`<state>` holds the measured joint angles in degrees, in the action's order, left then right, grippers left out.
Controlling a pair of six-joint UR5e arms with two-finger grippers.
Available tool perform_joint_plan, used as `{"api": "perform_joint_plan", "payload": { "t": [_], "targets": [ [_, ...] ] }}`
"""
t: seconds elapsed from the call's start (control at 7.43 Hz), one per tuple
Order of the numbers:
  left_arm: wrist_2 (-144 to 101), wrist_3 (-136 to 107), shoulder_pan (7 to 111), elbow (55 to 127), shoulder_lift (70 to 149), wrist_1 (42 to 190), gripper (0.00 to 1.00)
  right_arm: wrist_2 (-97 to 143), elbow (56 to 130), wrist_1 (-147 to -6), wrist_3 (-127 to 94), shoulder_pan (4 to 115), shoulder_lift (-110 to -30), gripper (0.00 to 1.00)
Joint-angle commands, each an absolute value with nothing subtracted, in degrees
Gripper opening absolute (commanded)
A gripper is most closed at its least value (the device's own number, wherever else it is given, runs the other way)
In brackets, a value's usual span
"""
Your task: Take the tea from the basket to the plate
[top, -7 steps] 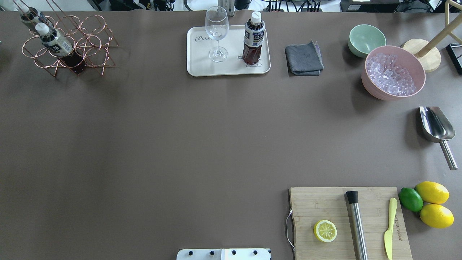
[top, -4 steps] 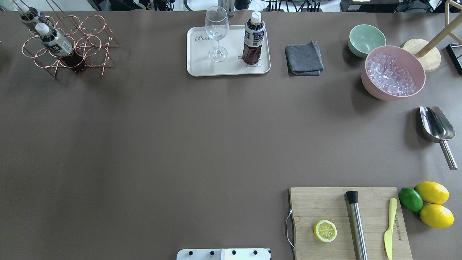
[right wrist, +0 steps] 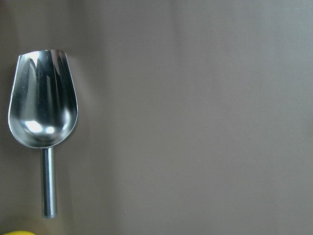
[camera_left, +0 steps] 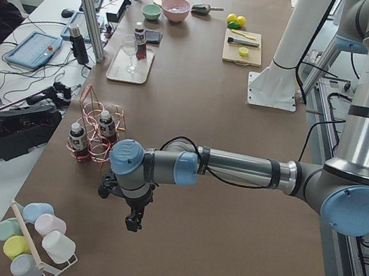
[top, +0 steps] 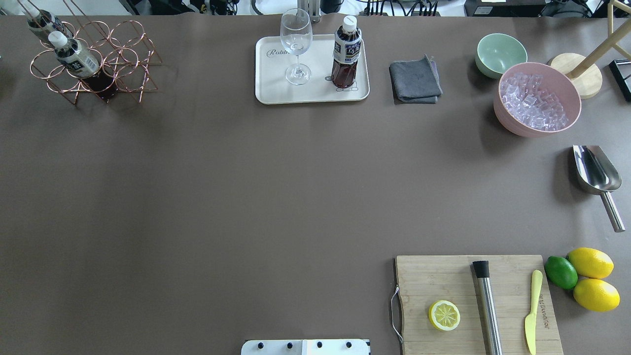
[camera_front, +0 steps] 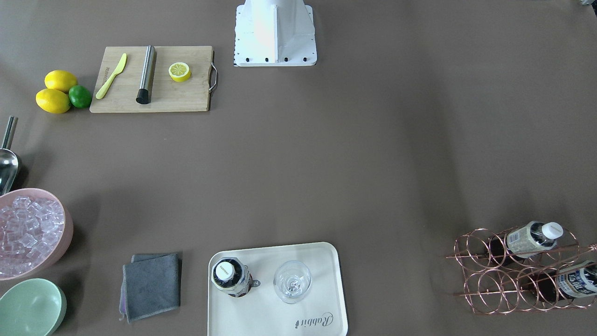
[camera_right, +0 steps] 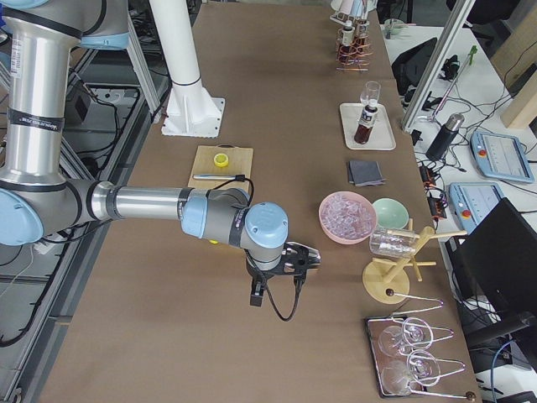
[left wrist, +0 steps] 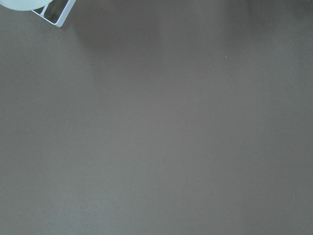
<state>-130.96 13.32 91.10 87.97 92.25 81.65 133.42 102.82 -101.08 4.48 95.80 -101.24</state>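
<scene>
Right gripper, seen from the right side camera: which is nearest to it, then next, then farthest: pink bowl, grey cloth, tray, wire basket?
From the right gripper:
1. Pink bowl, just beyond it.
2. Grey cloth, farther along the table.
3. Tray, past the cloth.
4. Wire basket, at the far end.

Big table with a plain brown top. The copper wire basket is at the far corner on the robot's left, and the cream plate is mid far edge with a folded grey cloth just beside it. Further right, a mint-green bowl, a pink bowl and a round wooden stand base sit close together. A steel scoop lies nearer. The near right has a cutting board, then two lemons and a lime.
</scene>
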Motion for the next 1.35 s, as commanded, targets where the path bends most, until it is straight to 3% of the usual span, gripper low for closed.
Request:
{"api": "perform_joint_plan", "payload": {
  "t": [0.0, 1.21],
  "targets": [
    [-131.0, 13.4, 91.1, 87.9, 92.2, 81.7, 0.98, 133.4, 102.7, -101.2, 4.5, 95.8, -101.3, 1.00],
    [-130.9, 12.7, 91.0, 87.8, 92.5, 82.0, 0.98, 133.9, 102.8, -101.1, 4.5, 95.8, -101.3, 1.00]
  ]
}}
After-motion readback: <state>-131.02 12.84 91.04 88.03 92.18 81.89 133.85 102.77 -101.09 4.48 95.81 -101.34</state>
